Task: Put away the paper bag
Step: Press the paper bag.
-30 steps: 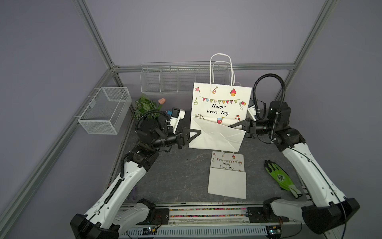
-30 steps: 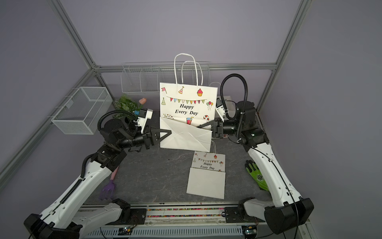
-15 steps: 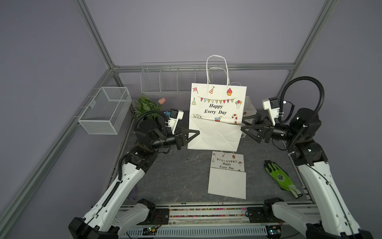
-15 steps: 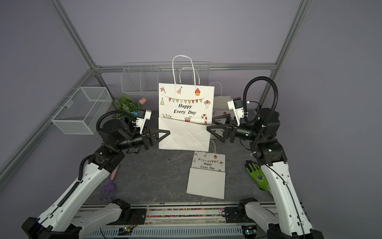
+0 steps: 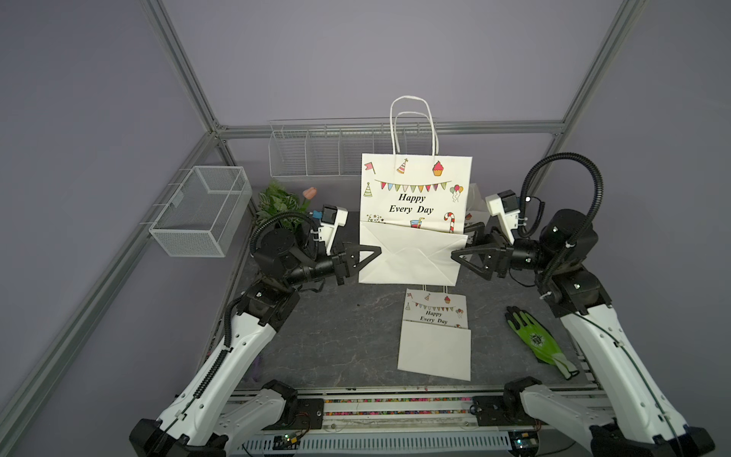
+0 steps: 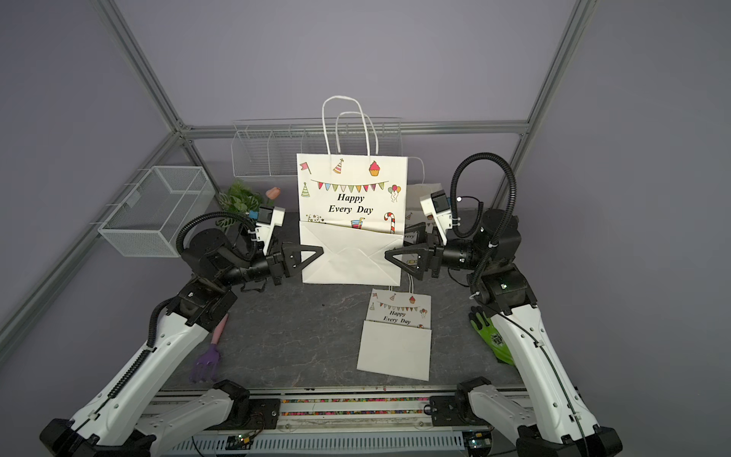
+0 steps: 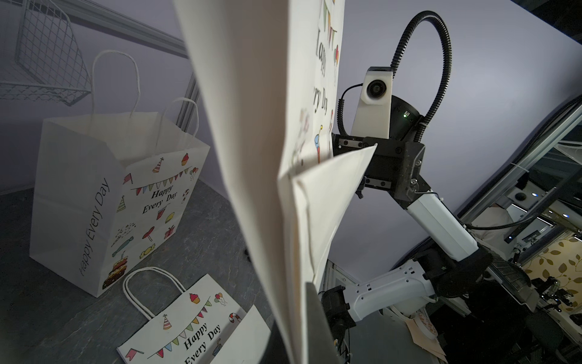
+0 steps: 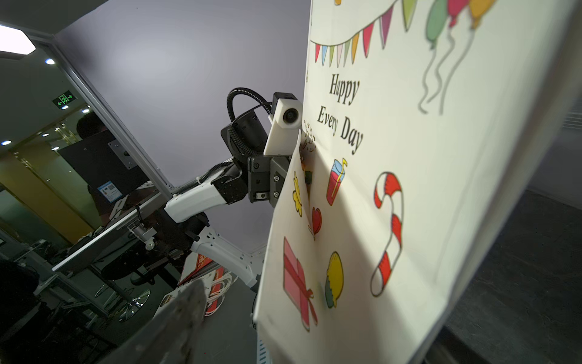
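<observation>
As left end effector point(image 5: 372, 255) horizontally pinches paper bag point(image 5: 415, 198), right end effector point(image 5: 463, 241) gapes.

White arms point(image 5: 237, 348), black ribbed cables point(image 5: 598, 186)

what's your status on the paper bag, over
Left end effector shut on one edge of the paper bag; right end effector open at the opposite edge. Bag flattened, upright. In front, second flat bag lying on the table.
</observation>
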{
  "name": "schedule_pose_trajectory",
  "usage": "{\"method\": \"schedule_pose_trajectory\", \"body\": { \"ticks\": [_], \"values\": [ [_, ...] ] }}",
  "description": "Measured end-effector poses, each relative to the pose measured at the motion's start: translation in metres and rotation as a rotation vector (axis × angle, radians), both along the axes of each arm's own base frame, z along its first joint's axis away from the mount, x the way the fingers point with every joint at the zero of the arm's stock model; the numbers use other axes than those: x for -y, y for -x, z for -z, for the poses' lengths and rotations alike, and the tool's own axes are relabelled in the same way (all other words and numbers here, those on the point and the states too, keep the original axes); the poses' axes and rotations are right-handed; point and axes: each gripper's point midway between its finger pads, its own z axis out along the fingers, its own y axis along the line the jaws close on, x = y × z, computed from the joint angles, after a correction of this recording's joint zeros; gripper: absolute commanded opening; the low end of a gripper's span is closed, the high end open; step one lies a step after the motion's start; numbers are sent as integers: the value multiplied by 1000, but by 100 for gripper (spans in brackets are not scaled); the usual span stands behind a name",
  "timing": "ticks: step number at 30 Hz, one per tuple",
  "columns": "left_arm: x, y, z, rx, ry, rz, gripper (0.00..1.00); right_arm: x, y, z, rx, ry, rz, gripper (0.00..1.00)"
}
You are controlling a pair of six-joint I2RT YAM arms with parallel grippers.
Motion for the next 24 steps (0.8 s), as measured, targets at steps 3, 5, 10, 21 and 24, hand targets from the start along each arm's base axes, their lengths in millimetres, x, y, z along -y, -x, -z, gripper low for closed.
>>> {"method": "schedule_pose_trajectory", "body": {
  "ticks": [3, 5, 10, 21, 24],
  "values": [
    [0, 0, 0, -6, 2, 1, 0, 1, -5, 5, 1, 31, 44, 89],
    [0, 1, -1, -8, 6, 5, 0, 2, -7, 9, -3, 47, 65, 89],
    [-1, 6, -7, 2, 21, 23, 0, 1, -18, 18, -19, 72, 89, 89],
    [-5, 16, -14, 22, 29, 32, 0, 3, -32, 19, -9, 104, 146, 89],
    [-5, 17, -14, 22, 29, 35, 0, 2, -30, 15, -11, 92, 130, 89]
  ]
}}
